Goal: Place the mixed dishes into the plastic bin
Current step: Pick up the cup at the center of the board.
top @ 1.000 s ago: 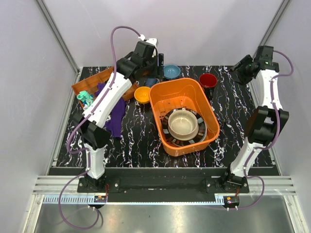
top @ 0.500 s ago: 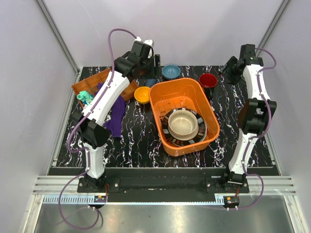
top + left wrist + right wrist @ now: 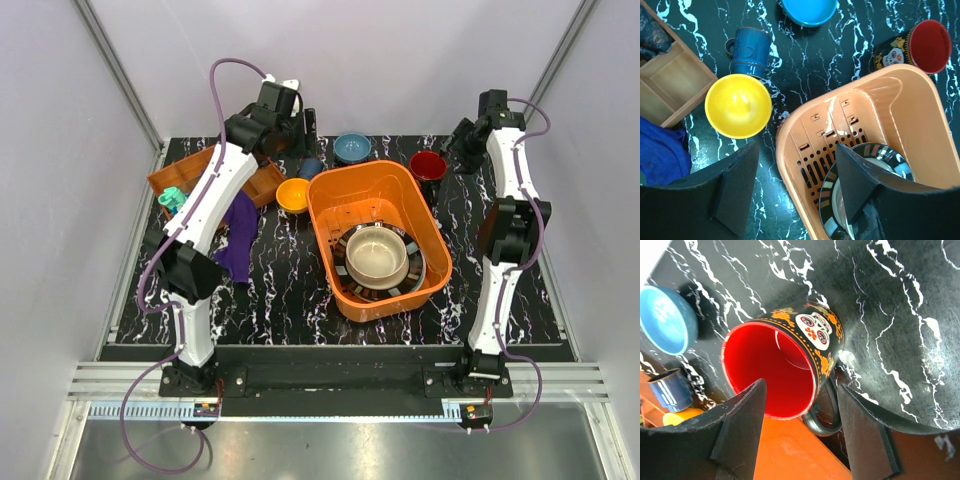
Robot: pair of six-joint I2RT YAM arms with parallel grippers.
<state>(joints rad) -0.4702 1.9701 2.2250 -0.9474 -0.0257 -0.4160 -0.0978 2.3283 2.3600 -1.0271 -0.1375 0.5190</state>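
The orange plastic bin (image 3: 345, 200) holds a dark striped-rim plate (image 3: 416, 275) with a beige bowl (image 3: 376, 253) on it. An orange-yellow bowl (image 3: 293, 195), a small blue bowl (image 3: 352, 148), a blue mug (image 3: 310, 168) and a red mug (image 3: 428, 165) stand on the table behind the bin. My left gripper (image 3: 306, 128) hovers open over the bin's (image 3: 900, 115) back-left corner, with the yellow bowl (image 3: 738, 105) just beyond its fingers. Also open, my right gripper (image 3: 800, 425) hangs above the red mug (image 3: 775, 370), nothing between its fingers.
A brown compartment tray (image 3: 200, 165) sits at the back left, with a purple cloth (image 3: 238, 240) and a teal toy (image 3: 175, 200) beside it. The left arm stretches over the cloth. White walls enclose the black marbled table (image 3: 290, 290).
The right arm has swung left and down, bringing its gripper over the red mug. The left gripper has drifted slightly left and back. Both stay open.
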